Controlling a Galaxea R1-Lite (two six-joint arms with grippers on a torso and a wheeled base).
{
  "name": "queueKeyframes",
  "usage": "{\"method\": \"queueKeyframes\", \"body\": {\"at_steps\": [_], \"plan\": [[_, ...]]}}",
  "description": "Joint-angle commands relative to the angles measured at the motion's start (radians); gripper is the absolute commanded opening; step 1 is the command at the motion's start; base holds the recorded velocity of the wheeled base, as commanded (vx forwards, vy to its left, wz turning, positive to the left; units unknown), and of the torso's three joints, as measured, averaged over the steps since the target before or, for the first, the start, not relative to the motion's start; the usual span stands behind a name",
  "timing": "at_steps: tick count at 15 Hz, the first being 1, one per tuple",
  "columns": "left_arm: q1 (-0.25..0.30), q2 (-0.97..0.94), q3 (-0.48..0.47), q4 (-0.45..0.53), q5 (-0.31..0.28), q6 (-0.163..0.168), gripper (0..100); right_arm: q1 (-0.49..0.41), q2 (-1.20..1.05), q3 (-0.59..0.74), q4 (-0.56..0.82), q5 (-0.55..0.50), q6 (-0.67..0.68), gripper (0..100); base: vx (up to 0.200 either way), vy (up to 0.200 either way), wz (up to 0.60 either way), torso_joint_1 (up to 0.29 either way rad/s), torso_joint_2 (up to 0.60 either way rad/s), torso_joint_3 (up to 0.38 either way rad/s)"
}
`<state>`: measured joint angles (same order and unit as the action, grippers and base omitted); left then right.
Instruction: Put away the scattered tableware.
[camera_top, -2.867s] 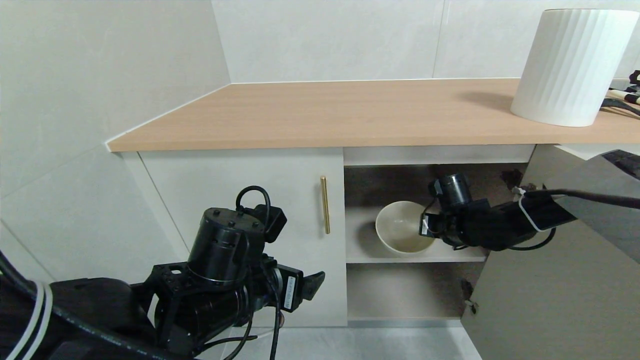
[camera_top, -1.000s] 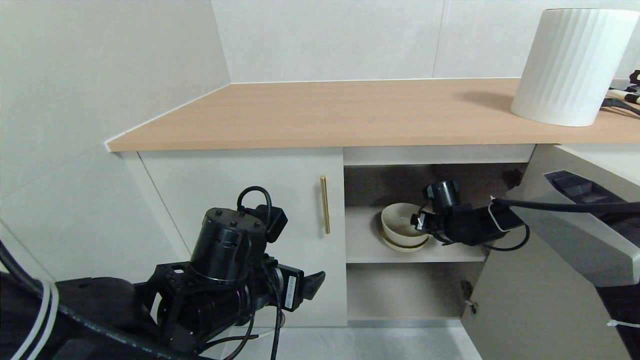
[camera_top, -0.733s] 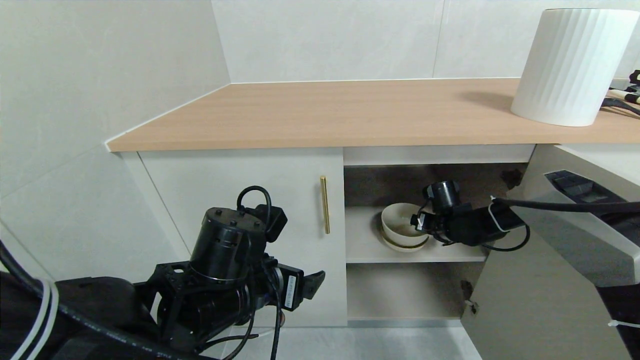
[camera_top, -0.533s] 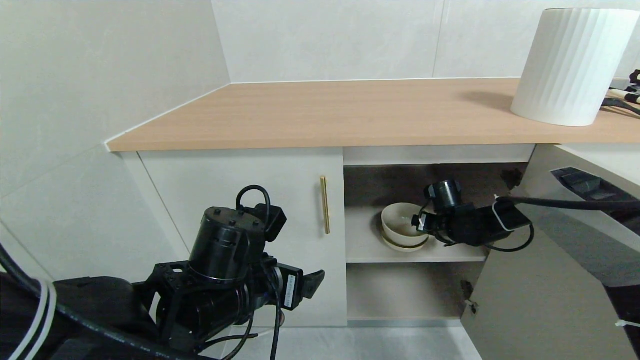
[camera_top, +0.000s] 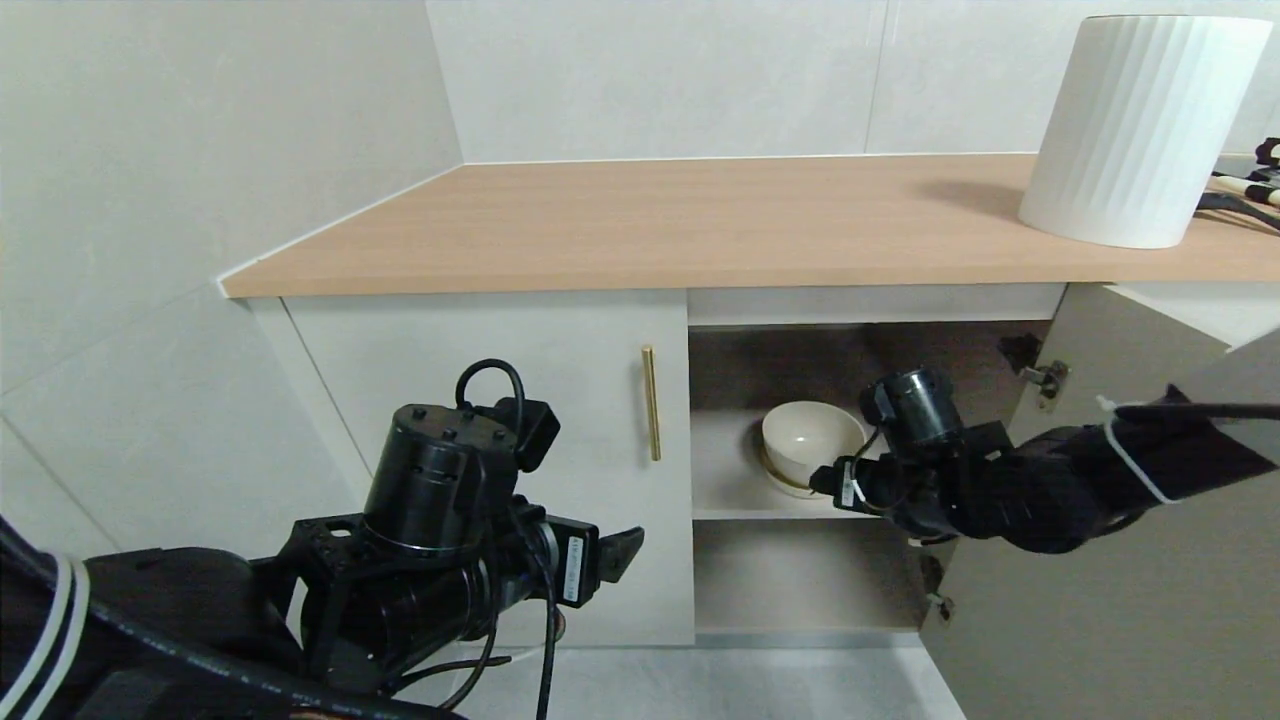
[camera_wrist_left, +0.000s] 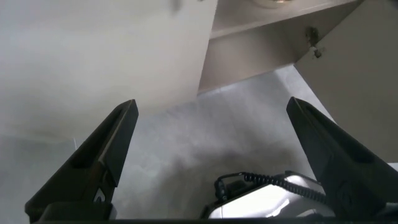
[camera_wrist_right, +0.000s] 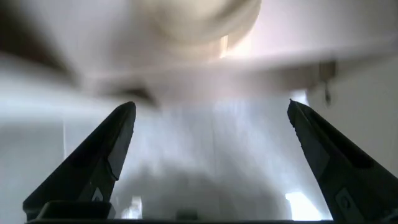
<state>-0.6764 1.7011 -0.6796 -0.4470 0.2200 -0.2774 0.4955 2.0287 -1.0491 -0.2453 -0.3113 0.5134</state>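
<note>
**Bowl shelved; door not yet closed**

The cream bowl (camera_top: 812, 440) is sitting upright on the middle shelf (camera_top: 728, 485) of the open cabinet (camera_top: 860, 305), toward its left side. It is resting on what looks like a second dish (camera_top: 783, 483), whose darker rim is peeking out underneath. The bowl is looking plain, glossy, round and deep, with no visible chips.

The right gripper (camera_top: 832, 487) is hanging just in front of the shelf edge, its fingers spread wide and holding nothing. The left gripper (camera_top: 618, 552) is waiting low beside the closed left door (camera_top: 480, 370), also spread and empty.

This piece seems put away. The right door (camera_top: 1100, 600) is standing open, so closing it is probably remaining. Small items (camera_top: 1250, 190) are lying at the table's (camera_top: 650, 220) far right, beyond a ribbed white container (camera_top: 1140, 130), too cut off to name.
</note>
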Motion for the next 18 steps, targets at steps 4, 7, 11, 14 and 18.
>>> {"method": "queueKeyframes", "body": {"at_steps": [4,7,11,14,18], "plan": [[-0.002,-0.032,0.002,-0.001,-0.002,-0.002,100,0.060,-0.298,0.308,-0.002,0.003,0.010,100,-0.200,0.000,0.00,0.000,0.00,0.005],[-0.002,-0.044,0.005,-0.001,-0.001,-0.002,100,0.089,-0.387,0.425,-0.002,0.004,0.023,100,-0.200,0.000,0.00,-0.002,0.00,0.002],[-0.003,-0.054,0.008,0.002,-0.001,-0.002,100,0.121,-0.418,0.502,-0.002,0.004,0.063,100,-0.200,0.000,0.00,0.001,0.00,0.002],[-0.003,-0.055,0.014,0.002,-0.001,-0.002,100,0.146,-0.435,0.526,-0.002,0.003,0.065,100,-0.200,0.000,0.00,0.002,0.00,-0.004],[-0.003,-0.052,0.023,0.001,-0.001,0.003,100,0.153,-0.444,0.541,0.000,0.003,0.082,100,-0.050,0.000,0.00,0.001,0.00,0.001]]}}
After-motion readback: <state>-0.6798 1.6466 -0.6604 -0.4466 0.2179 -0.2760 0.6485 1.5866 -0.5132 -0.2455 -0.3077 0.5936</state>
